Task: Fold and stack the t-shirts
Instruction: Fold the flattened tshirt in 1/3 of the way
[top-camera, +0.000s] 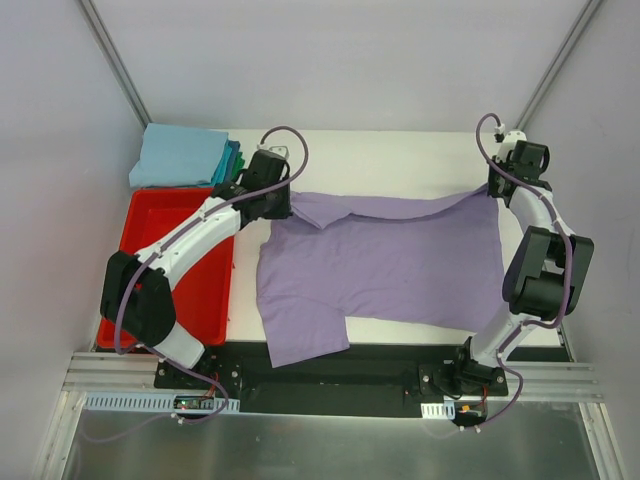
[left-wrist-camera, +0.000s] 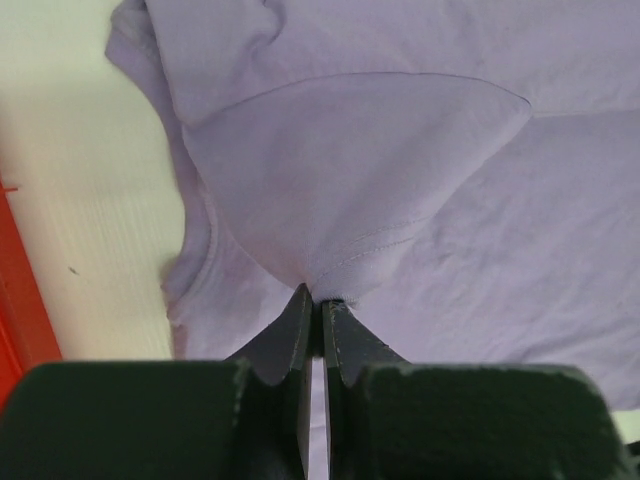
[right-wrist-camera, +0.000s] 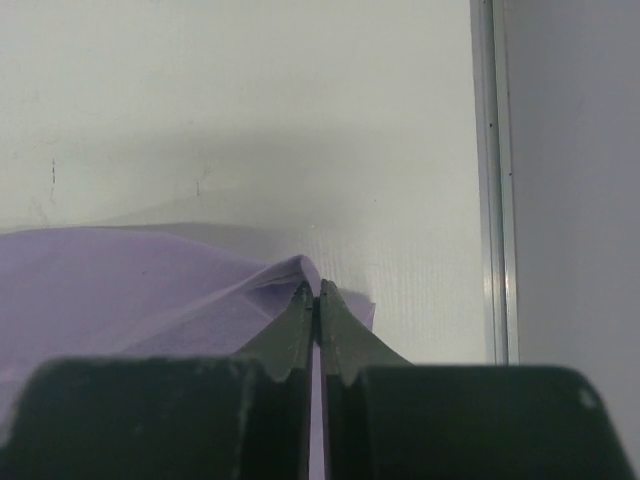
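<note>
The lavender-purple t-shirt (top-camera: 385, 265) lies spread over the middle of the white table, one sleeve hanging toward the near edge. My left gripper (top-camera: 283, 205) is shut on the shirt's far left corner; the cloth (left-wrist-camera: 350, 180) bunches at the fingertips (left-wrist-camera: 300, 320). My right gripper (top-camera: 497, 187) is shut on the far right corner of the shirt (right-wrist-camera: 130, 290). The far edge stretches between both grippers, slightly lifted. A stack of folded light blue, teal and green t-shirts (top-camera: 185, 157) sits at the far left corner.
A red plastic bin (top-camera: 175, 265) stands left of the shirt, under my left arm; its edge shows in the left wrist view (left-wrist-camera: 20, 300). White walls and metal frame posts (right-wrist-camera: 490, 180) close in the table on the right and back.
</note>
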